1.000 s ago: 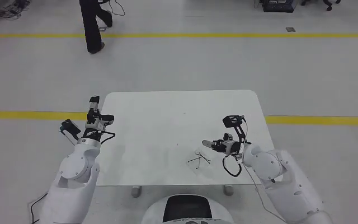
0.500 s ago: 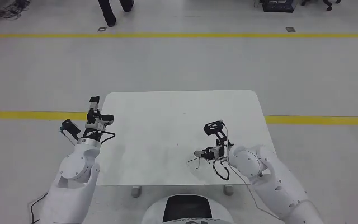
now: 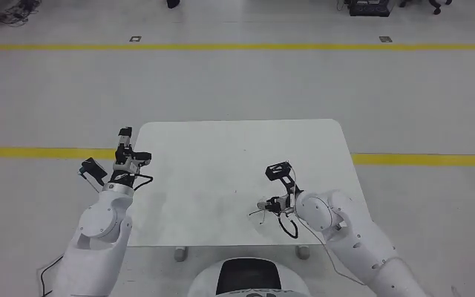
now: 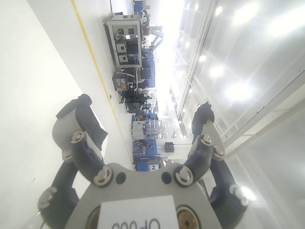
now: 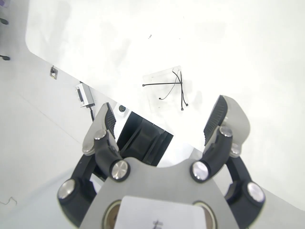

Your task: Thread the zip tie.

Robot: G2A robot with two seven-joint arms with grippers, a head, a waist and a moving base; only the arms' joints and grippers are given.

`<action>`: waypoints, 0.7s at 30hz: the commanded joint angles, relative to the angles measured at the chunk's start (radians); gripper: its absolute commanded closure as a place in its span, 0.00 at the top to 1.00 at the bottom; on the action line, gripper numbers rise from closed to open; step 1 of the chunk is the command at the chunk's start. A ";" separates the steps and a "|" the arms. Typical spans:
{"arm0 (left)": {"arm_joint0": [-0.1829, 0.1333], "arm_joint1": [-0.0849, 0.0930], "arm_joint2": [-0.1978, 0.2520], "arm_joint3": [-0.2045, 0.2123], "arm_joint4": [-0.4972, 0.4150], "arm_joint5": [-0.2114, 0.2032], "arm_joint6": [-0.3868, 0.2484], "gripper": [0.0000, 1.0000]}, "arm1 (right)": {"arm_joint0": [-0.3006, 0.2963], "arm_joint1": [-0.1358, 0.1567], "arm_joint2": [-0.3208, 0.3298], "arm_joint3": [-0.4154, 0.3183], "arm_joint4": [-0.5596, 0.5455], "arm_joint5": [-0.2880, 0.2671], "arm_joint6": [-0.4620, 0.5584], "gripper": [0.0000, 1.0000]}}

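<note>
A small bunch of thin black zip ties (image 5: 177,84) lies crossed on a clear plastic sheet (image 5: 155,78) near the table's front edge. In the top view the zip ties (image 3: 257,214) are just in front of my right gripper (image 3: 263,204). My right gripper (image 5: 164,110) hangs above them, open, with nothing between its ribbed pads (image 5: 213,116). My left gripper (image 3: 124,135) sits off the table's left edge. In its own view the left gripper (image 4: 143,103) is open and empty, pointing out into the room.
The white table (image 3: 223,148) is bare apart from the ties. Its front edge (image 5: 78,79) runs close to them, with floor and a small grey box (image 5: 83,95) below. A yellow floor line (image 3: 415,159) passes behind.
My right arm has swung left and towards the table's front edge, bringing its gripper over the zip ties. The left arm has not moved.
</note>
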 commanded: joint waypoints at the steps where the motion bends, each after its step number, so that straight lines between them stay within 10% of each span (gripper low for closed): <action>1: 0.000 0.000 0.000 0.000 0.000 0.000 0.000 1.00 | 0.032 -0.008 -0.035 0.024 -0.016 0.017 0.026 1.00; 21: 0.000 0.000 0.000 0.000 0.000 0.000 0.000 1.00 | 0.112 -0.035 -0.159 0.093 -0.120 0.000 0.080 1.00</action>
